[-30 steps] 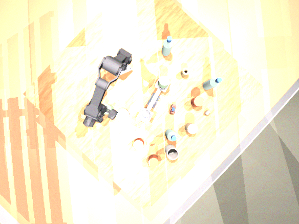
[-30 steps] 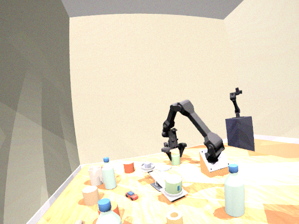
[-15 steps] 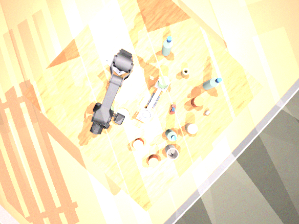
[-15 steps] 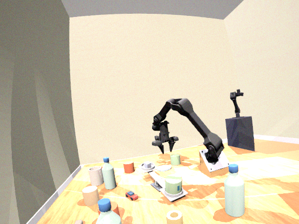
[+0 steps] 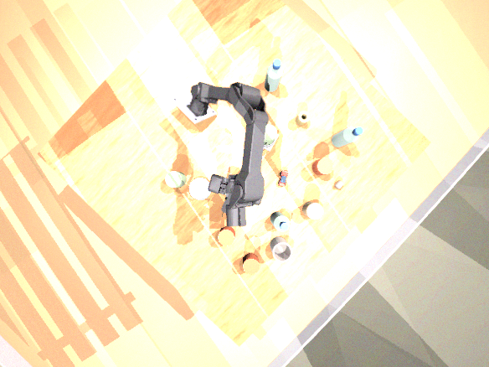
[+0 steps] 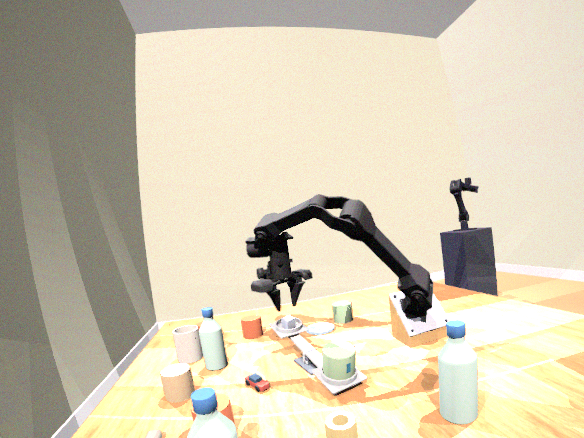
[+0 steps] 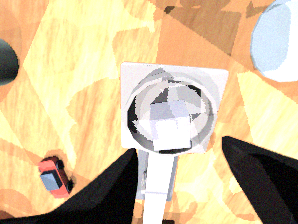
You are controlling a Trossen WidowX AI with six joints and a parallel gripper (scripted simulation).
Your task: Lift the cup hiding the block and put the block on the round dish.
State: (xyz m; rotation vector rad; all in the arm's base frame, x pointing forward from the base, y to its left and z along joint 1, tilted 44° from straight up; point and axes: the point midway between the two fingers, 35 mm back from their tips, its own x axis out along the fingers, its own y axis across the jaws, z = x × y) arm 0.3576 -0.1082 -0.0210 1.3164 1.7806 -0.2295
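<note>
My gripper [image 6: 286,305] [image 7: 178,148] is open and empty, fingers pointing down above the uncovered end of the balance [image 6: 307,352] [image 7: 159,182]. A pale grey-white block [image 6: 288,321] [image 7: 172,132] sits in the ring on that end, below the fingertips. One green cup [image 5: 270,136] [image 6: 339,362] stands on the balance's other end. The other green cup [image 5: 176,179] [image 6: 342,312] stands on the table beside the round white dish [image 5: 199,188] [image 6: 320,328] [image 7: 273,42], not above it. In the top view the arm hides the block and fingertips.
A small red car [image 5: 283,178] [image 6: 257,382] [image 7: 54,177] lies beside the balance. A bottle [image 5: 280,220] [image 6: 213,345], a grey mug [image 5: 280,250] [image 6: 187,344] and an orange cup [image 5: 226,235] [image 6: 251,327] stand beyond the uncovered end. Another bottle [image 5: 273,80] [image 6: 457,382] stands near the arm's base side.
</note>
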